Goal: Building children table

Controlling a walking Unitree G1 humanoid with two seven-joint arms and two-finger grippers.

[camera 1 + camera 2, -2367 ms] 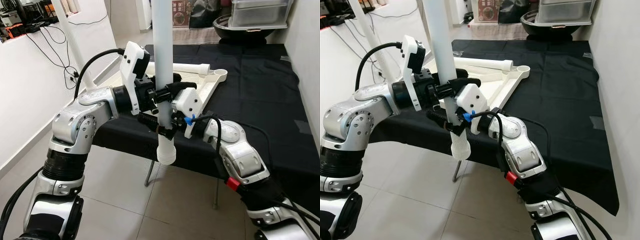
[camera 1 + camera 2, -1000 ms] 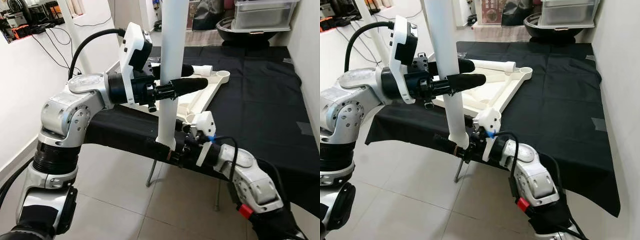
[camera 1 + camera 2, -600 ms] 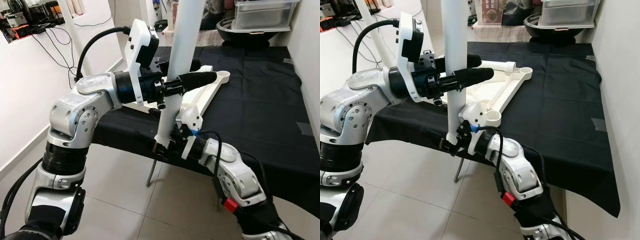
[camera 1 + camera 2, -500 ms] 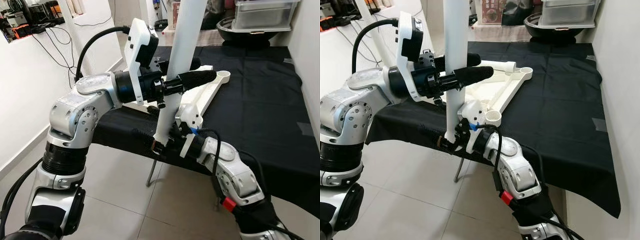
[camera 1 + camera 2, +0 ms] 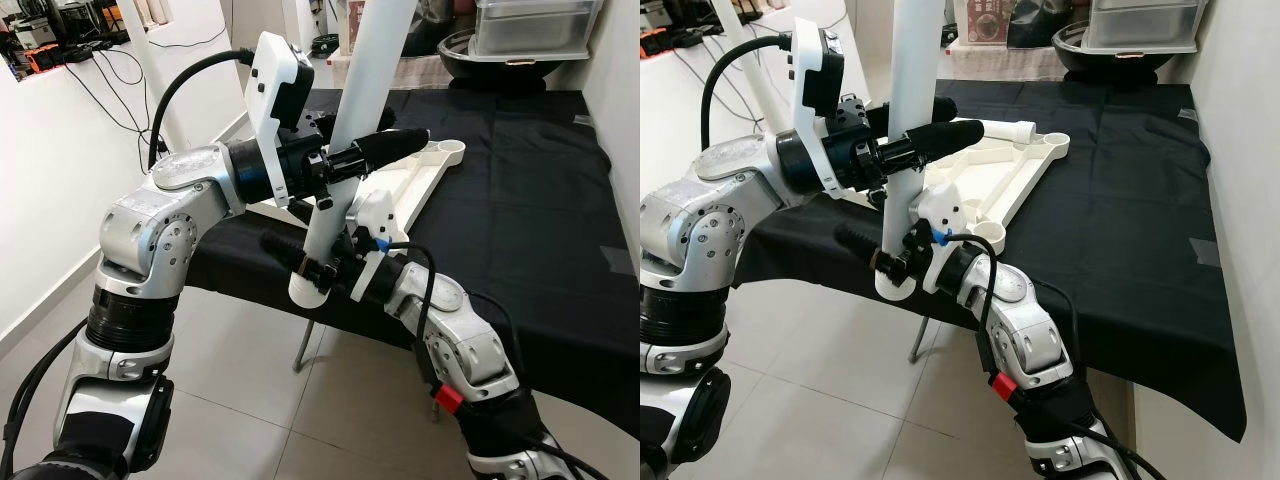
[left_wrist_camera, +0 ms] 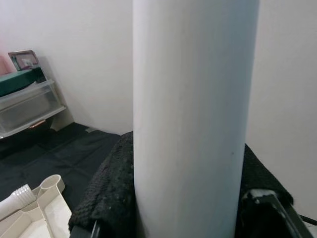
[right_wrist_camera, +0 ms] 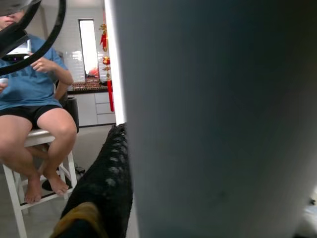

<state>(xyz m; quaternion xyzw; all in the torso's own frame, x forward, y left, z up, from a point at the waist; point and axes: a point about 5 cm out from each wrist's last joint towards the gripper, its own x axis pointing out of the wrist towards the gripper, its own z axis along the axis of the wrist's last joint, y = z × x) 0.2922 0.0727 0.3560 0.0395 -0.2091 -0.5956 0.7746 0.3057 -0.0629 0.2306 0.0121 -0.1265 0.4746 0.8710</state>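
White table leg (image 5: 345,150) tilted, top toward 1 o'clock, off the tabletop (image 5: 520,170) edge — my left tool (image 5: 375,152) clenched mid-shaft, my right tool (image 5: 300,262) clenched near its bottom end. White frame (image 5: 1005,180) on tabletop, 1 o'clock.

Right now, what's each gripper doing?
Left gripper: shut on the white table leg, upper grip.
Right gripper: shut on the same leg, near its bottom end.
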